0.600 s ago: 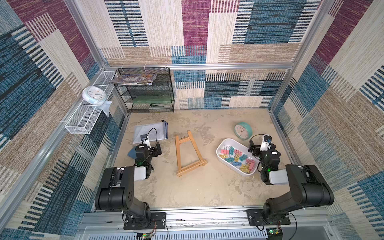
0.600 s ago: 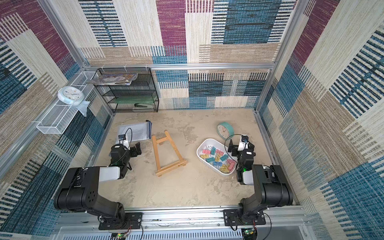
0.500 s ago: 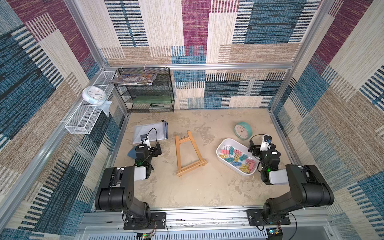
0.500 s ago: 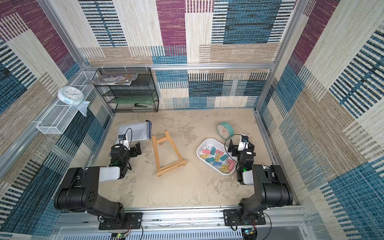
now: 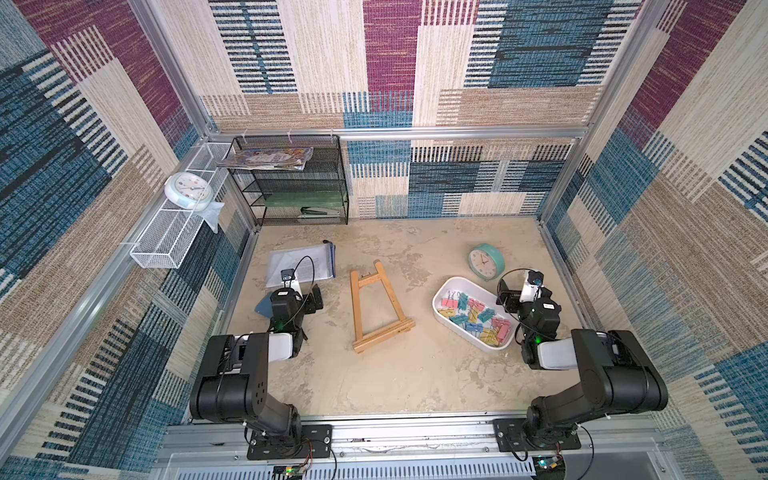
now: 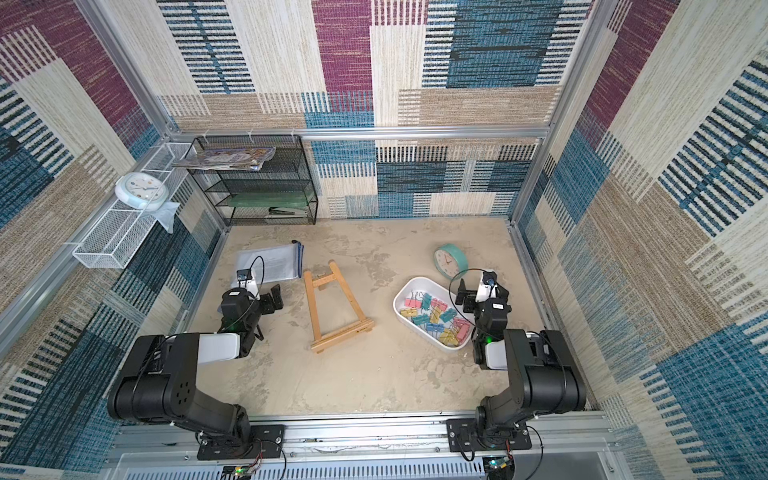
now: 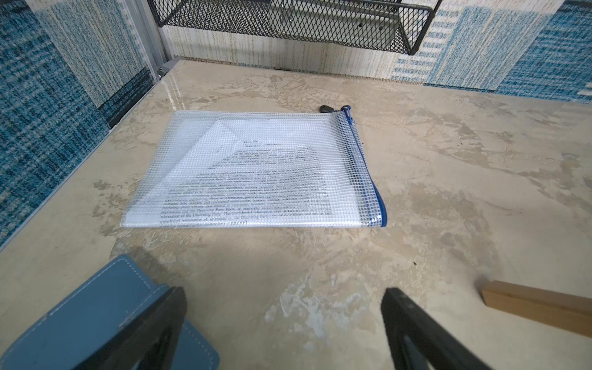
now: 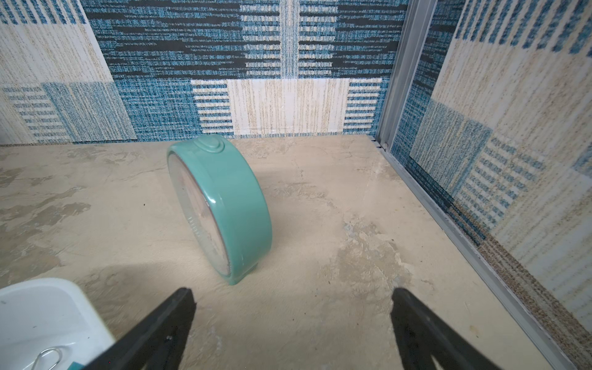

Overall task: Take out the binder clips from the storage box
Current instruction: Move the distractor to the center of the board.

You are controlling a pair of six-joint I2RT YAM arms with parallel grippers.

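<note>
Jaws of right gripper (image 8: 292,292) are seen spread wide, nothing held, just beside storage box (image 5: 451,286). Binder clips (image 5: 473,315) are heaped inside it. Teal clock (image 8: 237,205) is stood ahead. Left gripper (image 7: 284,292) is likewise spread and empty, one finger over blue pad (image 7: 96,320). Print within mesh pouch (image 7: 256,169) is too blurred to be read.

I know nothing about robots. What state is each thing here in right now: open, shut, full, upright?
storage box, lidless, on the table.
binder clips, heaped in the box, none outside it.
left end effector, open, empty.
right end effector, open, empty.
teal alarm clock, standing upright.
wooden easel, lying flat.
mesh zip pouch, lying flat, papers inside.
</note>
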